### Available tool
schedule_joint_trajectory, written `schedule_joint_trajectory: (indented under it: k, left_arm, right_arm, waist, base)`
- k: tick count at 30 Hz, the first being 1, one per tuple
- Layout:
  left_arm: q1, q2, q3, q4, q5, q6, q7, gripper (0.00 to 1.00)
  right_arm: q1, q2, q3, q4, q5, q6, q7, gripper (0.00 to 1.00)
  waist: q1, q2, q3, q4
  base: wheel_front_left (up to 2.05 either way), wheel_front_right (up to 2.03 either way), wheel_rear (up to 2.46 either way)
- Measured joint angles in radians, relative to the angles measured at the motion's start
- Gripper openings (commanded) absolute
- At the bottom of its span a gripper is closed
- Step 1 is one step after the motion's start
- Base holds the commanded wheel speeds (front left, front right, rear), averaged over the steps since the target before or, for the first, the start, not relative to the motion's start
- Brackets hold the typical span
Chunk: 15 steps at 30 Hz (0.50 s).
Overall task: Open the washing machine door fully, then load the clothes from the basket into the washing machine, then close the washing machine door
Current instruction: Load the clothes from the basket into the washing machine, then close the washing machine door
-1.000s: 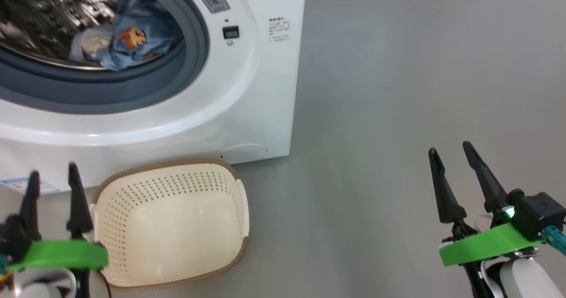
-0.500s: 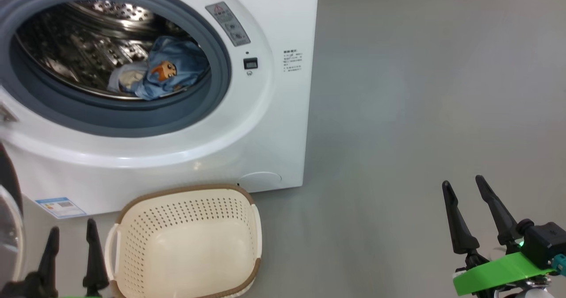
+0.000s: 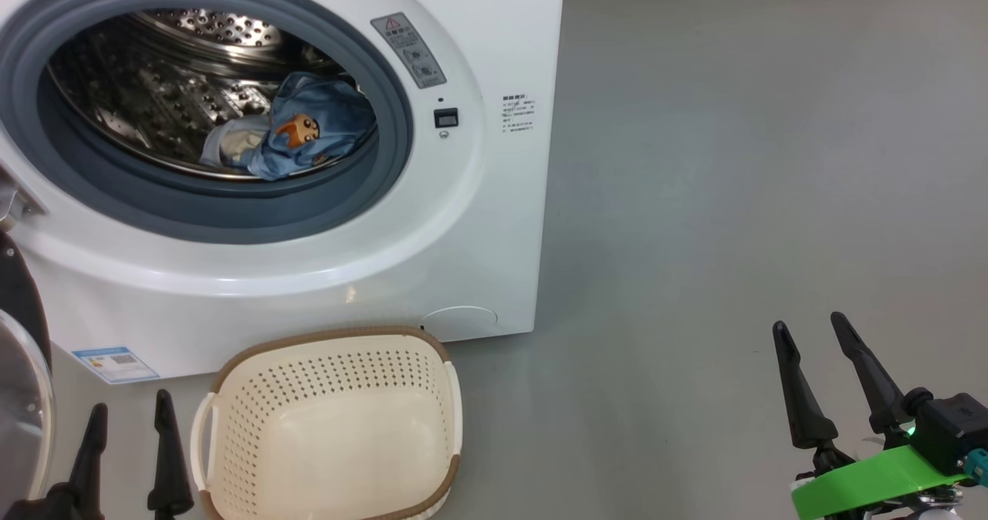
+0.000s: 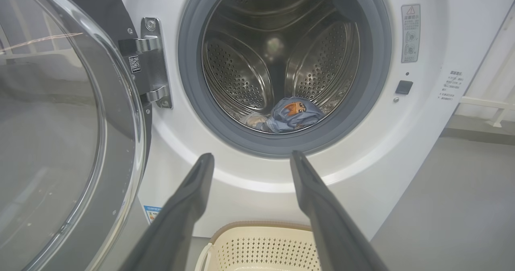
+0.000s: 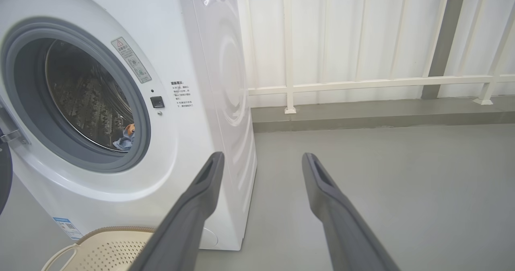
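Note:
The white washing machine (image 3: 494, 219) stands with its round door (image 4: 60, 142) swung wide to the left on its hinge. Light blue clothes (image 3: 297, 134) with an orange-brown figure lie at the bottom of the steel drum, also seen as clothes (image 4: 291, 112) in the left wrist view. On the floor in front sits the cream basket (image 3: 332, 435), holding nothing. My left gripper (image 3: 127, 420) is open, low beside the basket's left side. My right gripper (image 3: 810, 331) is open over bare floor, well right of the machine.
Grey floor (image 3: 733, 196) stretches to the right of the machine. A white railing (image 5: 362, 80) and a low kerb run behind it. The open door's glass bowl (image 3: 19, 404) bulges at the left edge close to my left gripper.
The head camera has tilted up, so the machine and basket sit lower in the picture. Both grippers stay open and the clothes lie unmoved in the drum.

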Motion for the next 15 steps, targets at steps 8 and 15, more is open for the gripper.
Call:
schedule_joint_trajectory:
  k: [8, 15]
  left_arm:
    - [0.008, 0.000, -0.005, 0.001, -0.004, 0.000, 0.000, 1.00]
    - [0.008, 0.002, -0.008, 0.004, -0.009, 0.000, 0.000, 1.00]
  right_arm:
    - [0.000, 0.001, 0.000, -0.001, 0.000, 0.000, 0.000, 1.00]
    - [0.000, 0.003, 0.000, -0.002, 0.000, 0.000, 0.000, 1.00]
  waist:
    - [0.0000, 0.0000, -0.001, -0.001]
    - [0.0000, 0.0000, 0.006, -0.002]
  base:
    - [0.00, 0.00, 0.00]
    - [-0.11, 0.11, 0.00]
